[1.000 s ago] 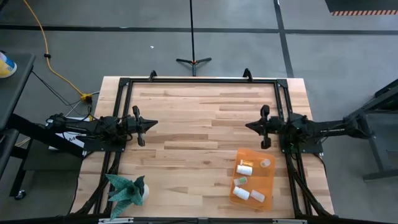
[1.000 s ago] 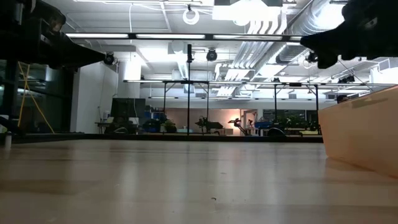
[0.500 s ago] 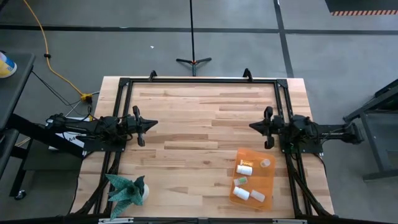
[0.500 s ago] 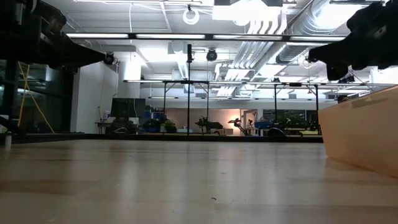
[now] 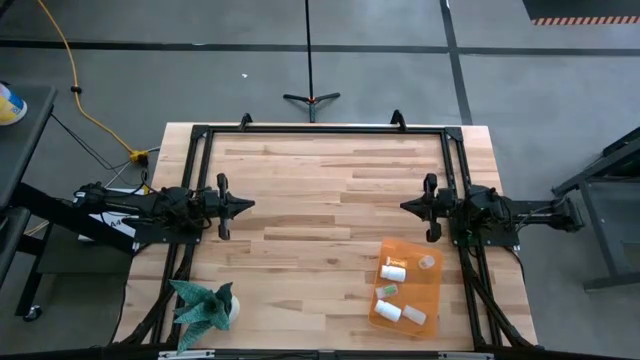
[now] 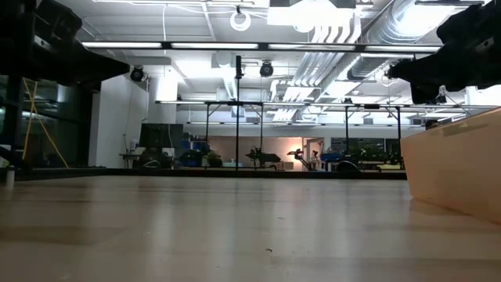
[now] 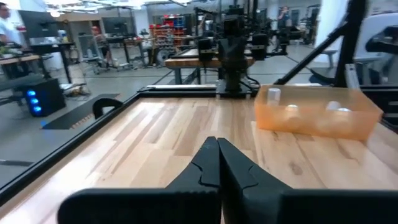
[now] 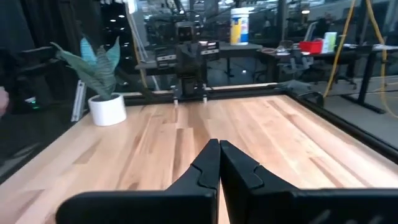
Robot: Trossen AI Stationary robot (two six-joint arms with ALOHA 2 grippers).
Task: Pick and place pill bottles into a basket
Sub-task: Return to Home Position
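Pill bottles: five small pill bottles (image 5: 393, 270) lie inside the basket, scattered along its length. Most are white, one carries a green label, and one near the wall looks clear.
Basket: the translucent orange basket (image 5: 428, 292) sits on the bench on the right arm's side, close to the edge nearest the low camera. In the low view its wall fills the right of the picture. In the left wrist view pale bottles show through its side.
Right arm: the right arm (image 5: 490, 210) reaches in level from the right edge of the bench, above bare wood and beyond the basket's far end, apart from it.
Right jaws: pressed tip to tip in the right wrist view, holding nothing.
Left arm: the left arm (image 5: 160, 205) reaches in level from the left edge, facing the right arm across the middle of the bench and well apart from it.
Left jaws: closed together in the left wrist view, holding nothing.
Plant: a spiky green plant (image 5: 203, 305) in a white pot stands near the left arm's corner, far from the basket.
Bench: the pale wood bench (image 5: 320, 180) is edged by a black metal frame (image 5: 320, 129).
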